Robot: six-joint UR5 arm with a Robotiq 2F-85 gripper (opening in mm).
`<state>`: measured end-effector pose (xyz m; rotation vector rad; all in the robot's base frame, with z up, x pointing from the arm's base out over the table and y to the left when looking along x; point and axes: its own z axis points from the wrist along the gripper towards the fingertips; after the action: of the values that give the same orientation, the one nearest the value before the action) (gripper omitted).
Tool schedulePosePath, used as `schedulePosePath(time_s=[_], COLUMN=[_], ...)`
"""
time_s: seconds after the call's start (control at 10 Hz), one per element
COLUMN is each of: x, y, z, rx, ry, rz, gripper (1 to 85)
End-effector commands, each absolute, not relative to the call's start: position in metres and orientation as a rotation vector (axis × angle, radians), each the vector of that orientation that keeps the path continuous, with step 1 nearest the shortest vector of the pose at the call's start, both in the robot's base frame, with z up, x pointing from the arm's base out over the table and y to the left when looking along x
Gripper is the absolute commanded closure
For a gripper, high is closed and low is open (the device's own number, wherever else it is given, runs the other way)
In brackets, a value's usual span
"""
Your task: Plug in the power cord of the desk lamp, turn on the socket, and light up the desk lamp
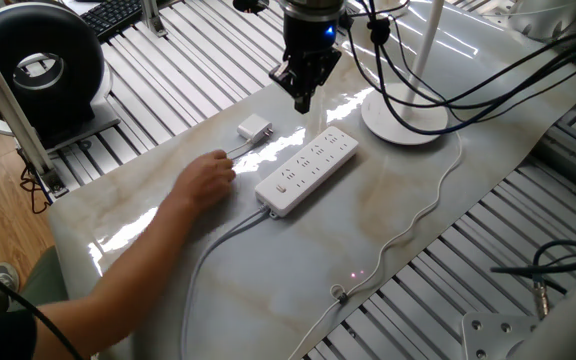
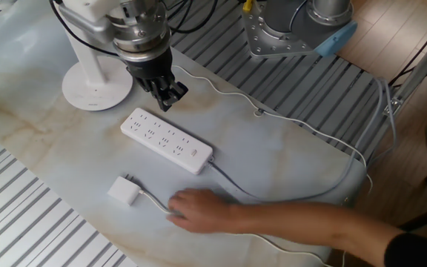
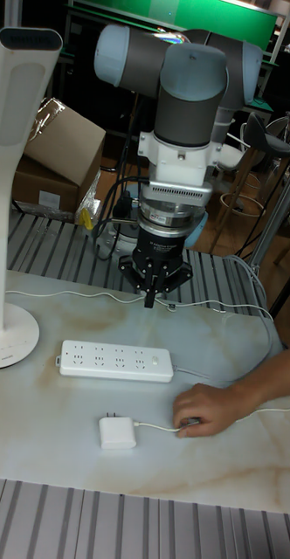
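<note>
The socket (image 1: 308, 170) (image 2: 166, 141) (image 3: 116, 361) lies flat mid-table, its grey cable trailing off. Beside it lies the power cord's white plug (image 1: 254, 129) (image 2: 124, 190) (image 3: 117, 432), unplugged. A person's hand (image 1: 206, 180) (image 2: 199, 211) (image 3: 206, 410) rests on the thin cord just behind the plug. The desk lamp's round base (image 1: 405, 122) (image 2: 97, 85) (image 3: 10, 336) stands past the strip's far end, with its pole (image 3: 14, 175) upright. My gripper (image 1: 303, 100) (image 2: 170, 100) (image 3: 151, 300) hovers above the table behind the socket, fingers together and holding nothing.
A black round device (image 1: 38, 65) and a keyboard (image 1: 118, 12) sit off the table's left. Black robot cables (image 1: 488, 70) hang over the lamp side. Metal slats (image 2: 43, 222) surround the marble top. A cardboard box (image 3: 58, 157) stands behind the table.
</note>
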<state>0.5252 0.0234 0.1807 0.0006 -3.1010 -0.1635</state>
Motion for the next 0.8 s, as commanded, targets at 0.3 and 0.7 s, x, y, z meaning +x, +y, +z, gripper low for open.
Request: schedulePosePath(time_s=[0.3, 0.7], x=[0.522, 0.517], y=[0.024, 0.012], z=[0.179, 0.178], rx=[0.018, 0.080], ry=[-3.101, -3.087], rz=[-0.204, -0.136], gripper=[84.7, 84.7])
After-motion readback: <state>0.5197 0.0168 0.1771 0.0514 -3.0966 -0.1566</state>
